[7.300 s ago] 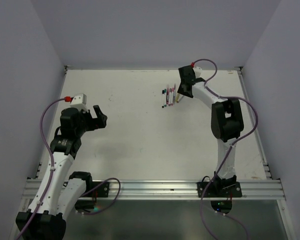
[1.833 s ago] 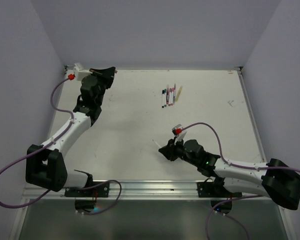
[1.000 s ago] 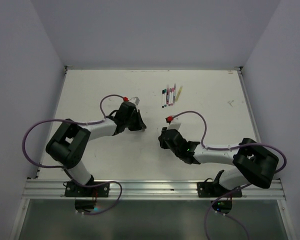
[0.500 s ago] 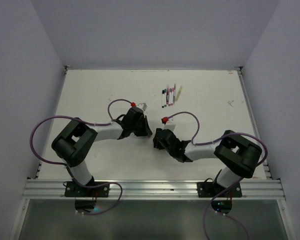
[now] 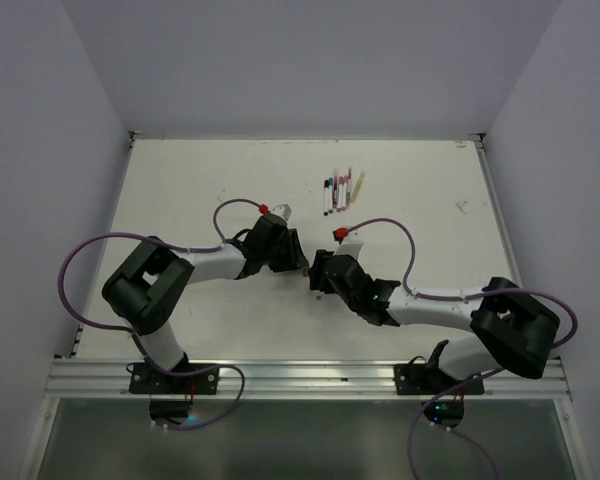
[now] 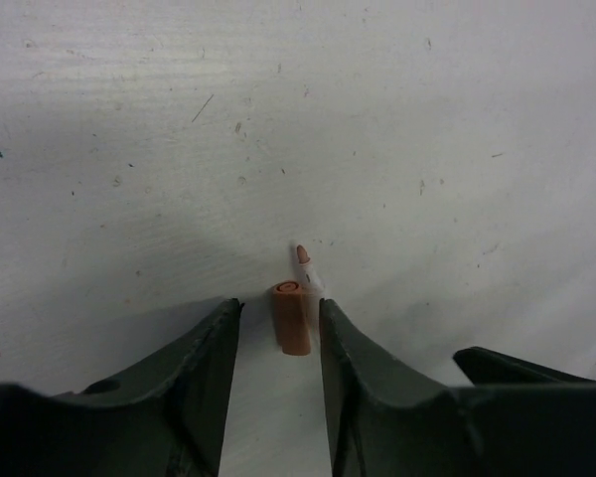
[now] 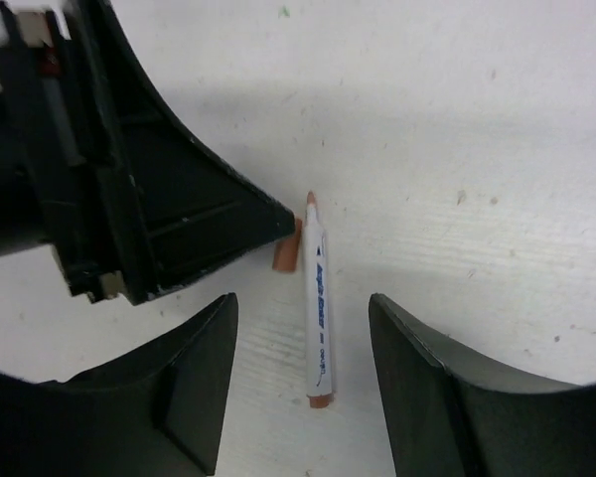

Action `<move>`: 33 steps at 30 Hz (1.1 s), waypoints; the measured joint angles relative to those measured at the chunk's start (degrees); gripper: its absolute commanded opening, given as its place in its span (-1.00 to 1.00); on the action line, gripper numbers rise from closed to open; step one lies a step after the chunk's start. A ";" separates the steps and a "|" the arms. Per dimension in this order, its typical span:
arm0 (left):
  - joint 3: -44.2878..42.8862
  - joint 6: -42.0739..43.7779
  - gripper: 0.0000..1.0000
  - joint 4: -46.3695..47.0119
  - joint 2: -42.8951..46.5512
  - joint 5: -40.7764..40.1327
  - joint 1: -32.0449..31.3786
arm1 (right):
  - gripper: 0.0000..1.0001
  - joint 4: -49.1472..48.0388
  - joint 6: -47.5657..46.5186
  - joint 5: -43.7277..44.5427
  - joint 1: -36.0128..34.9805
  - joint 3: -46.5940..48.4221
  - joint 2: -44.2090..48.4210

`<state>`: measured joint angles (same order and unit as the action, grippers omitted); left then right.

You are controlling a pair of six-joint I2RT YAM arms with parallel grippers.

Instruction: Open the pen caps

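An orange pen cap [image 6: 291, 318] lies loose on the table between the fingers of my left gripper [image 6: 279, 304], which is open and not touching it. Beside the cap lies its white-barrelled pen [image 7: 318, 318], uncapped, with the orange tip [image 7: 311, 199] bare. My right gripper [image 7: 300, 303] is open above that pen, a finger on each side, holding nothing. The cap [image 7: 286, 253] sits at the left gripper's fingertip [image 7: 278, 221]. In the top view the left gripper [image 5: 300, 264] and right gripper [image 5: 316, 279] meet at mid-table and hide the pen and cap.
Several capped pens [image 5: 340, 190] lie side by side at the back of the white table [image 5: 180, 190]. Purple cables loop over both arms. Grey walls close in the table on the left, right and back.
Over the last second the two grippers came together at mid-table, then opened as the right one drew back a little. In the last half second the right arm's elbow has swung out to the right.
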<state>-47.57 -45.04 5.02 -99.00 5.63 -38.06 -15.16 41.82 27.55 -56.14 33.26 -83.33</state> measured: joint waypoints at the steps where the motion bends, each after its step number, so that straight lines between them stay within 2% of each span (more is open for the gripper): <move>1: 0.02 -0.22 -0.02 0.00 0.04 -0.11 0.00 | 0.26 1.18 -0.57 0.52 0.00 0.04 2.23; 3: 0.02 -0.42 0.00 -0.11 0.50 -0.33 -0.02 | 0.41 2.97 -2.25 2.51 0.00 0.13 6.45; 4: 0.04 -0.44 0.08 -0.50 0.79 -0.76 0.00 | 0.50 4.13 -3.43 3.72 0.02 0.35 8.33; 6: 0.09 -0.28 0.23 -1.36 1.44 -1.42 0.00 | 0.52 5.90 -5.27 6.34 0.28 0.94 11.06; 10: 0.09 0.07 0.57 -5.68 4.13 -3.67 0.04 | 0.53 11.30 -8.11 9.46 4.39 4.90 12.35; 14: -0.09 1.18 0.99 -10.82 9.53 -7.43 0.07 | 0.33 15.17 -9.01 8.83 14.93 10.71 8.94; 17: -1.44 2.34 1.00 -14.53 14.56 -11.10 0.26 | 0.17 17.81 -9.66 7.13 21.77 17.44 2.01; 21: -5.25 5.79 1.00 -19.23 20.41 -14.64 2.21 | 0.15 20.94 -10.21 2.86 28.39 29.40 -9.64; 28: -9.88 13.73 1.00 -24.65 29.68 -19.50 12.87 | 0.03 26.58 -11.06 -1.77 33.73 50.29 -28.83; 33: -9.57 17.35 1.00 -27.04 32.04 -22.77 14.32 | -0.02 30.01 -11.32 -3.61 35.58 61.68 -40.33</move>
<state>-57.14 -27.68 -22.02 -66.96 -17.15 -23.75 14.85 30.50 23.94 -20.56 94.94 -123.66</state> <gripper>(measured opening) 0.997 0.497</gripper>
